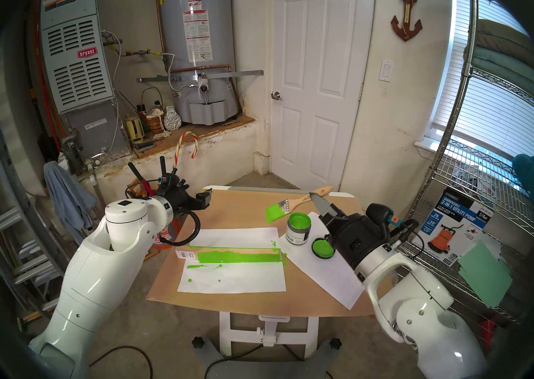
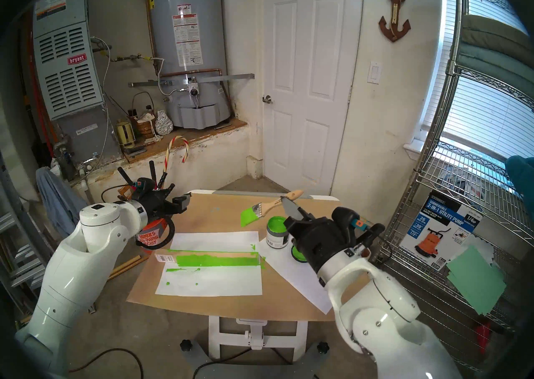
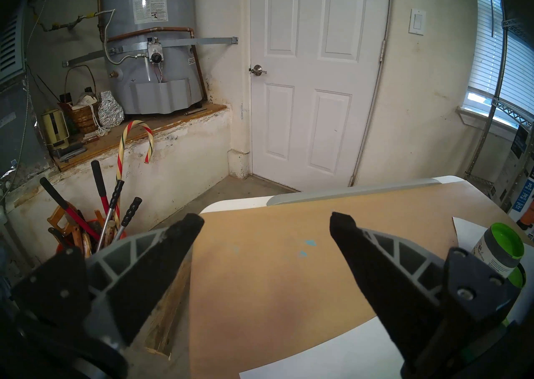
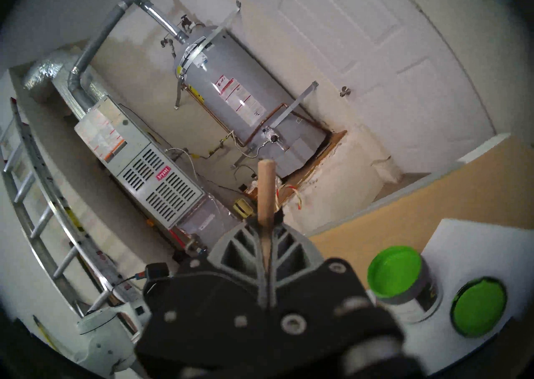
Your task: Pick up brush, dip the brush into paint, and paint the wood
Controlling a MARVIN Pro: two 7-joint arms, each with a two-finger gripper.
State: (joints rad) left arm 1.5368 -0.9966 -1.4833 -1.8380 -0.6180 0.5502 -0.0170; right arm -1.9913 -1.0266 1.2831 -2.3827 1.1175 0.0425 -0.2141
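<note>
Right tool [image 1: 315, 196] clamps the brush [image 1: 291, 203], bristles seemingly left of the paint [image 1: 298, 228] jar.

Head pair overlooks table [image 1: 332, 306], wrist views face door [image 3: 312, 80]

- Right wrist view: the green bristles of the pale-handled flat paintbrush [image 4: 265, 193] are hidden behind the right gripper [image 4: 267, 219], and the picture is blurred.
- The black round lid coated green inside [image 2: 297, 252] lies clear of that gripper's body.
- Left wrist view: the squat grey-labelled jar of lime-green paint [image 3: 501, 249] is partly covered by a black finger [image 3: 375, 277]; the long green-coated wooden strip lies outside that picture.
</note>
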